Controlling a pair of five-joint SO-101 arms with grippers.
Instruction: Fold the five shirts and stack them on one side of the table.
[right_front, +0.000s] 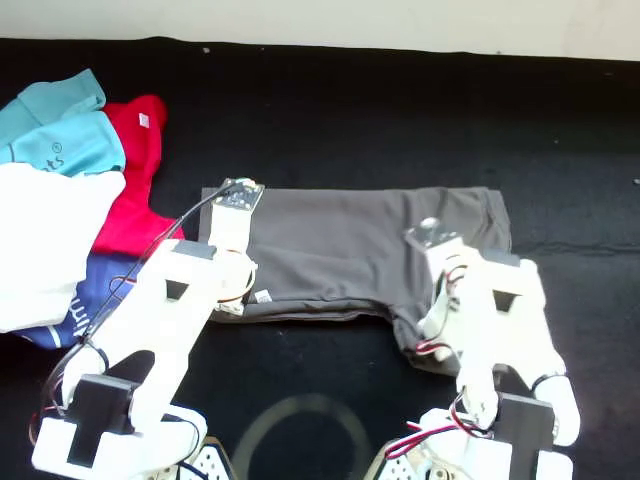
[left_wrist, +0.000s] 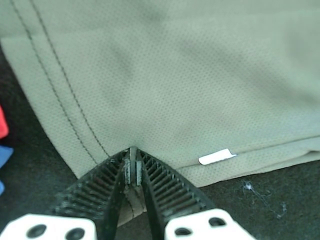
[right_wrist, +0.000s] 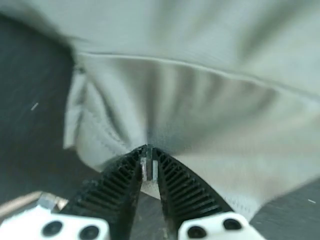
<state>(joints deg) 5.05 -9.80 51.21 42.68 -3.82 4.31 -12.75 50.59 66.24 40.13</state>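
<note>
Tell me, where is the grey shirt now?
In the high view, the grey shirt lies spread in the middle of the table, right of the pile of coloured shirts. The left gripper and right gripper each pinch its near edge.

looks like a robotics lab bench or hobby test rig tbh, table (right_front: 380, 110) draped in black cloth, plain pale wall (right_front: 400, 18) behind, white plastic left arm (right_front: 165, 320) and right arm (right_front: 505, 310) mounted at the near edge, loose red and white wires (right_front: 412, 440) showing

The two white plastic arms (right_front: 170, 310) hide from us the near corners of the flat grey shirt (right_front: 360, 240); the left edge cuts the heap of coloured shirts (right_front: 60, 220).
</note>
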